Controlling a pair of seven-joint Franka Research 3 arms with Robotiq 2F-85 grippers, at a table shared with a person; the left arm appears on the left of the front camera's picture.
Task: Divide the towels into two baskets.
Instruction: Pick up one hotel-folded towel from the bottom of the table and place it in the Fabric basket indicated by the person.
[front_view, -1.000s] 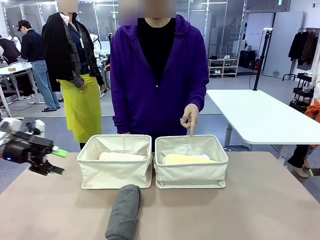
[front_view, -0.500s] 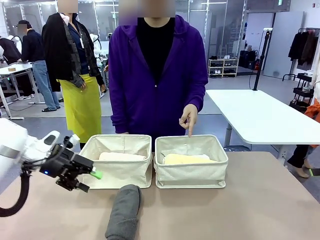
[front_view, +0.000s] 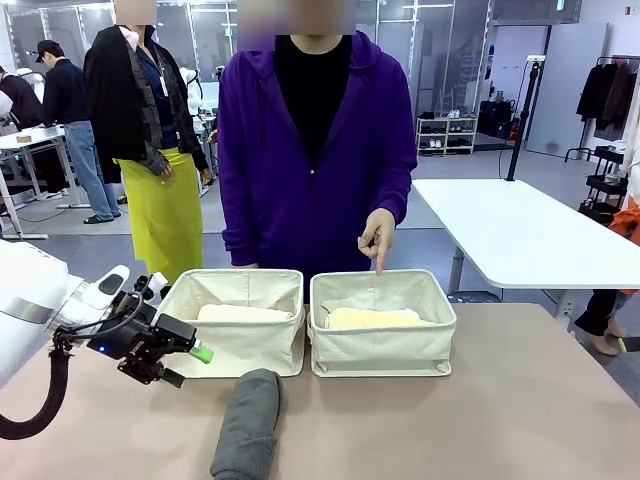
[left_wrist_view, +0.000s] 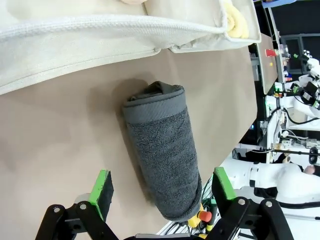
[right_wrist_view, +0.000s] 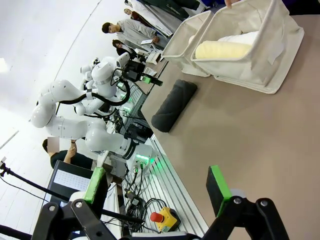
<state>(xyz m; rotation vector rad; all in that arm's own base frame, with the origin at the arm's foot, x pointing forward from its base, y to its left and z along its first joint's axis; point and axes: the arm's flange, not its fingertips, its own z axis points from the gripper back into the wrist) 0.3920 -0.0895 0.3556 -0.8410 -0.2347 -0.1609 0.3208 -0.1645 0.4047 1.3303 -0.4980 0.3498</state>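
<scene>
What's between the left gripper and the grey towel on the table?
Nothing visible. The open left gripper hangs beside the dark grey towel, with bare table between them. The left wrist view shows the roll between its fingers' line.

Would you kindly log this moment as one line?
left pincer: open, beside dark grey rolled terry towel | towel: on table | person's hand: pointing into right cream canvas basket

Fuzzy terry dark grey towel (left_wrist_view: 162, 150), soft cream canvas baskets (front_view: 235, 345), matt brown tabletop (front_view: 480, 420)
</scene>
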